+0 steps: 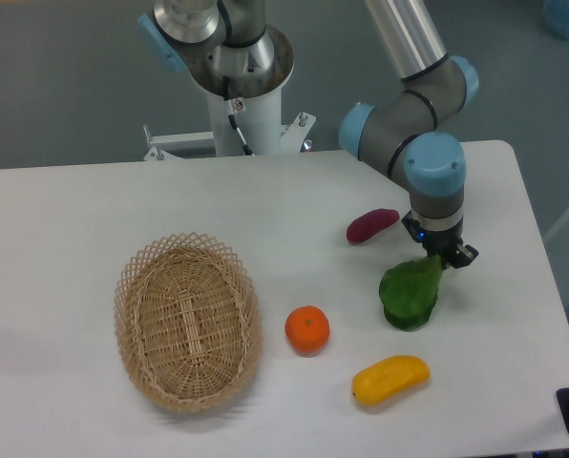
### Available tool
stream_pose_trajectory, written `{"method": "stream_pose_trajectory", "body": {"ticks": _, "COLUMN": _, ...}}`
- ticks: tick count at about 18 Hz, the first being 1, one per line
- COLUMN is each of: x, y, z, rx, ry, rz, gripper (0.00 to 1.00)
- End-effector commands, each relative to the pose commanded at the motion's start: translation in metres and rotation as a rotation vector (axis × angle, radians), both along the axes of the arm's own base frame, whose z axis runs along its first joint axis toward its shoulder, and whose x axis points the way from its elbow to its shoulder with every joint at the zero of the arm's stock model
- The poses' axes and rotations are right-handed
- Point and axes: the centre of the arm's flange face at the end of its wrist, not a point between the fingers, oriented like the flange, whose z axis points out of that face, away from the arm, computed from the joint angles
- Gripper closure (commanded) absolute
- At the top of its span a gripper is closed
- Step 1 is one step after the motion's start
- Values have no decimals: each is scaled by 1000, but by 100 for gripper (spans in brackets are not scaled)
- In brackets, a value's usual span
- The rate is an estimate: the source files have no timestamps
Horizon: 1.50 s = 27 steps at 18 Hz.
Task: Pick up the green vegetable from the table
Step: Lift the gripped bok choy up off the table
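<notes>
Gripper point(444, 259) gripping green vegetable point(410, 293), purple vegetable point(371, 225) near, orange point(307, 329) apart

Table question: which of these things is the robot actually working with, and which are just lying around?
In use:
- green vegetable
- gripper, down at the vegetable's top end
- table

Just lying around:
- wicker basket
- orange
- yellow fruit
- purple vegetable
</notes>
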Motion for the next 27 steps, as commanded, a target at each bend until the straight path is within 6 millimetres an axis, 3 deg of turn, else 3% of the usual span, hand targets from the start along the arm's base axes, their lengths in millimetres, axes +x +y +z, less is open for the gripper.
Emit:
{"method": "stream_pose_trajectory", "body": {"ticks": 3, "x": 15, "y": 0, "z": 33, "rx": 56, "ry": -35, "rz": -13, "gripper": 64}}
{"method": "stream_pose_trajectory", "body": {"ticks": 6, "x": 27, "y": 12, "z": 74, "rx": 214, "ry": -66, "rz": -35, "gripper": 64}}
{"method": "stream_pose_trajectory", "body": {"ticks": 12, "x": 51, "y": 39, "z": 163, "rx": 566, "ry": -116, "rz": 109, "gripper": 64}}
{"method": "stream_pose_trajectory", "body": {"ticks": 14, "x": 63, "y": 42, "z": 183, "rx": 649, "ry": -144, "rz": 155, "gripper": 64}}
{"method": "stream_pose_trajectory", "body": {"ticks": 20, "x": 63, "y": 45, "z": 194, "rx": 745, "ry": -204, "rz": 266, "gripper": 64}}
{"method": "stream_pose_trajectory", "body": {"ticks": 27, "x": 66, "y": 50, "z": 199, "rx": 761, "ry": -204, "rz": 238, "gripper": 64}}
